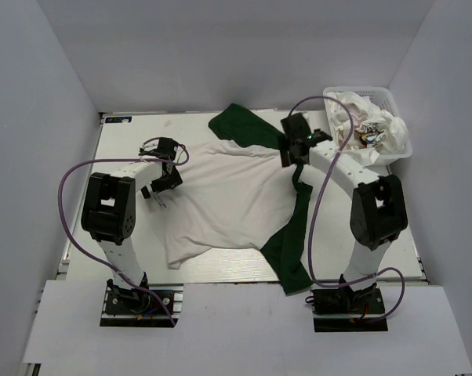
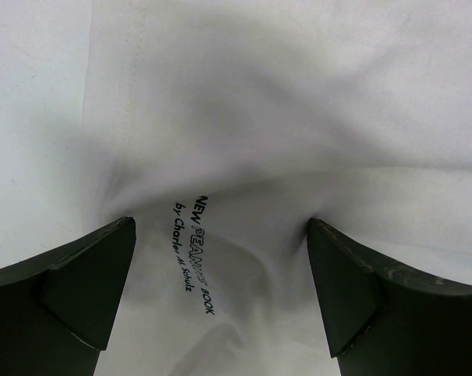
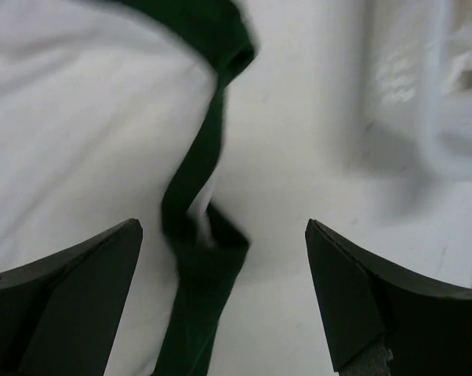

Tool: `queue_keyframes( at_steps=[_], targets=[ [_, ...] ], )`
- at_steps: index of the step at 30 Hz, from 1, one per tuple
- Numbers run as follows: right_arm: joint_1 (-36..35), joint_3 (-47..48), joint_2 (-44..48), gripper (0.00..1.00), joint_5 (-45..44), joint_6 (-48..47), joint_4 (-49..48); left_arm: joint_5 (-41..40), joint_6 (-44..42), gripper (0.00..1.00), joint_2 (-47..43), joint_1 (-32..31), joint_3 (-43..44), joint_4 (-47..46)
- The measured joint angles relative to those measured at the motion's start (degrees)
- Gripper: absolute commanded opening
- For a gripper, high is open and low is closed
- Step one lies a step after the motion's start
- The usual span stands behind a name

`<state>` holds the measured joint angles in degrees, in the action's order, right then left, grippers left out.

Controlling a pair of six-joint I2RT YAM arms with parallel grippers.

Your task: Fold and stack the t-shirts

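green-sleeved t-shirt (image 1: 228, 196) lies rumpled on the table (image 1: 122, 145) between my arms. left gripper (image 2: 220, 235) and right gripper (image 3: 223, 235): jaws apart, empty. cloth judged light, limp, prone to sagging; pinch sleeve or hem edges.

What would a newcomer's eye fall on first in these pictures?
A large white t-shirt with dark green sleeves lies wrinkled across the middle of the table, the open left gripper and right gripper at its sides. A white lattice basket at the far right corner holds more crumpled shirts.
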<state>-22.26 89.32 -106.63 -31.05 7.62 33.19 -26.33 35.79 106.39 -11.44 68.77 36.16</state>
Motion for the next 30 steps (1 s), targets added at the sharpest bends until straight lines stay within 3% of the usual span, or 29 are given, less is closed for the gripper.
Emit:
queue_keyframes(
  at_steps=[6,15,22,26,30],
  targets=[
    [-7.54,-15.72,3.34,0.90,3.17,2.95,-1.44,-0.63,-0.46,1.00,0.02,0.04,0.00,0.15],
    [-4.87,-22.40,2.25,0.90,-0.83,10.12,-2.27,-2.36,-0.74,1.00,0.13,0.09,-0.11,0.17],
    [7.34,-31.41,10.86,0.90,-1.44,15.80,-4.09,-2.62,-1.51,1.00,-1.05,0.09,-2.05,-1.84],
    [17.27,-35.36,17.59,0.90,3.21,16.57,-5.29,-2.64,-1.84,1.00,-1.27,0.13,-2.43,-2.27],
    [20.20,-36.48,20.70,0.90,11.78,15.34,-7.82,-2.58,-1.99,1.00,-1.40,0.15,-2.51,-2.32]
  ],
)
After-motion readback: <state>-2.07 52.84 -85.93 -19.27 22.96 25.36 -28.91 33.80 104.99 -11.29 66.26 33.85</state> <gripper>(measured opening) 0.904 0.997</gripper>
